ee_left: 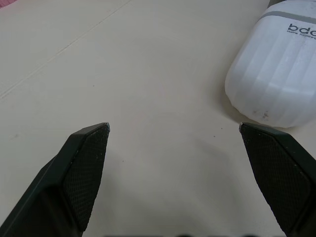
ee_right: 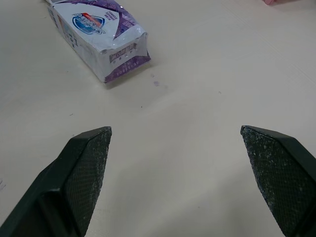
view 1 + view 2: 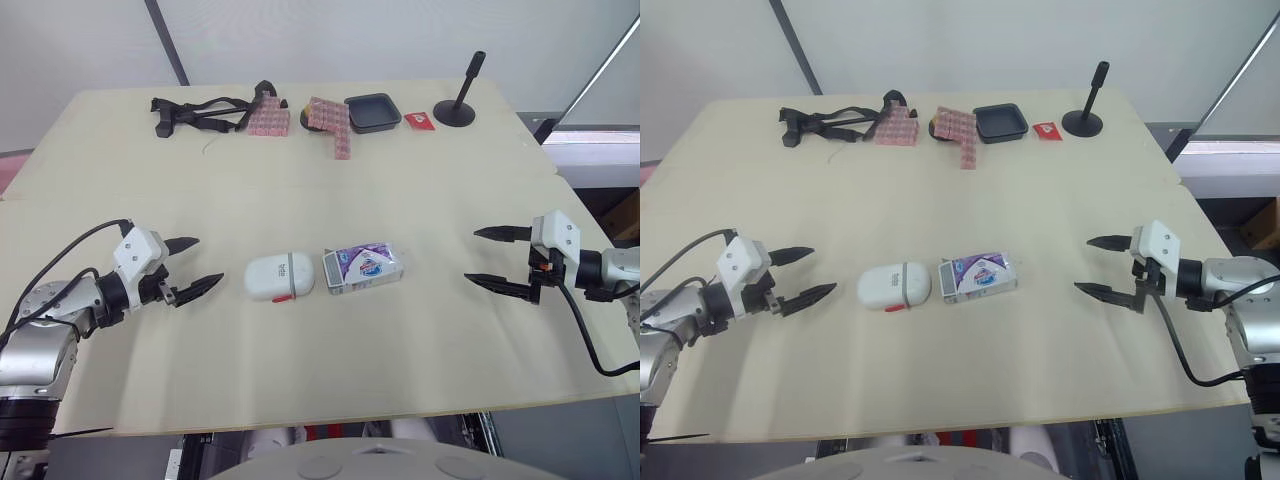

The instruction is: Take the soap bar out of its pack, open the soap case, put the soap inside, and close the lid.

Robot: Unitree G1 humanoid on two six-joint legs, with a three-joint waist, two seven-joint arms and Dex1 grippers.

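A white oval soap case (image 3: pixel 280 277) with a red clasp lies shut near the middle of the table. Just right of it is the purple and white soap pack (image 3: pixel 363 267), lying flat. My left gripper (image 3: pixel 195 267) hovers open a short way left of the case, fingers pointing at it; the case's end (image 1: pixel 276 74) shows in the left wrist view. My right gripper (image 3: pixel 488 256) is open, well to the right of the pack, pointing toward it. The pack (image 2: pixel 98 37) shows ahead in the right wrist view. Both grippers hold nothing.
Along the far edge of the table (image 3: pixel 120 180) lie a black strap bundle (image 3: pixel 200 112), pink patterned packs (image 3: pixel 330 122), a black square tray (image 3: pixel 373 112), a small red packet (image 3: pixel 420 121) and a black upright stand (image 3: pixel 458 105).
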